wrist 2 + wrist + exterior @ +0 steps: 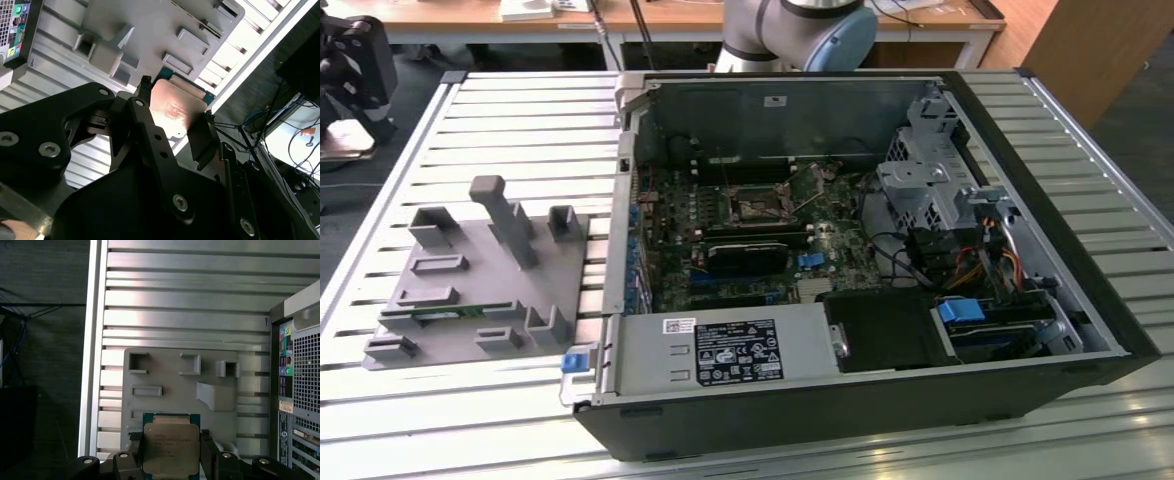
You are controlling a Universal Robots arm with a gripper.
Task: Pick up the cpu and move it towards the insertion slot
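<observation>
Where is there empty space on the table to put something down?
Bare table slats lie between the grey tray and the far edge, and in front of the tray. Inside the computer case it is crowded. The gripper holds the cpu above the tray.

- Between the gripper (176, 100) fingers (150, 130), the cpu (175, 107) is partly covered in the second wrist view.
- Beyond the gripper, the grey tray (150, 25) is partly hidden by the cpu.
- Inside the insertion slot (758, 208), details are too small to be told.
</observation>
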